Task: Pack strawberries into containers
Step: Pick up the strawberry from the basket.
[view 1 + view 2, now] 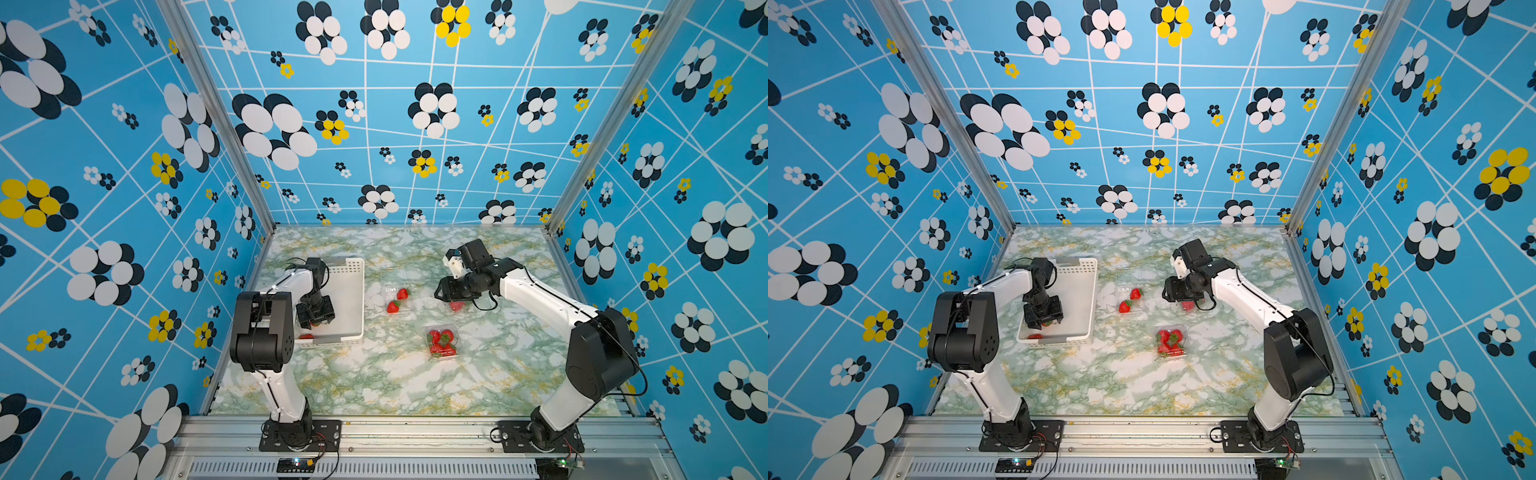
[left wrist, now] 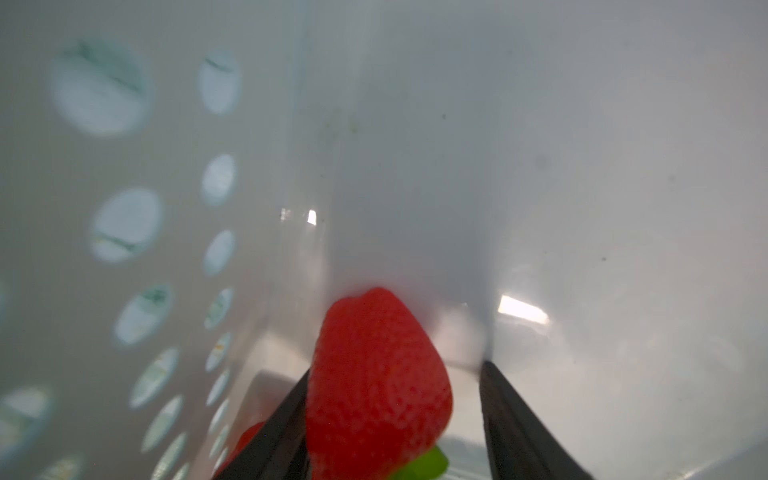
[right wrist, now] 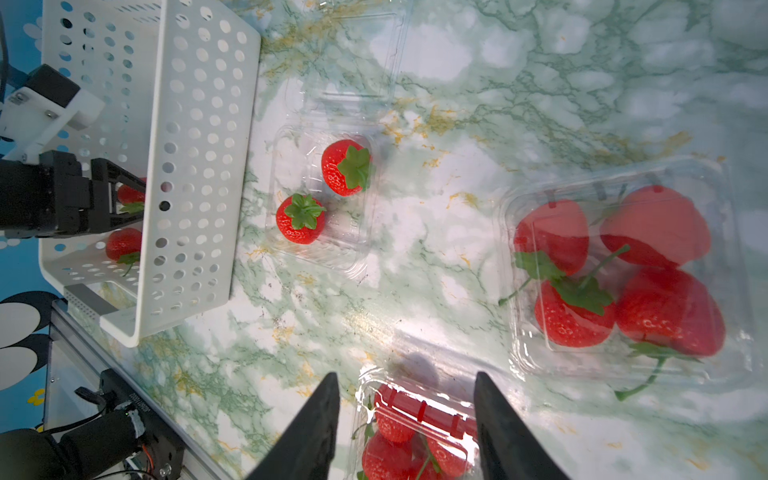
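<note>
My left gripper point(image 1: 316, 322) reaches down inside the white basket point(image 1: 353, 291). In the left wrist view a strawberry point(image 2: 374, 395) sits between its fingers, touching one, with a gap to the other. Another strawberry point(image 3: 123, 245) lies near the basket's end wall. My right gripper point(image 3: 406, 374) hangs open over a closed clear container point(image 3: 415, 428) of strawberries, its fingers well above the table. An open container point(image 1: 390, 291) in the middle holds two strawberries point(image 1: 402, 294), point(image 1: 393, 306). A third container point(image 1: 442, 341), closed, holds several.
The basket's perforated wall point(image 2: 124, 224) stands close beside the left gripper. The open container's clear lid point(image 3: 345, 58) lies flat on the marble table point(image 1: 374, 382) beyond it. Patterned blue walls enclose three sides.
</note>
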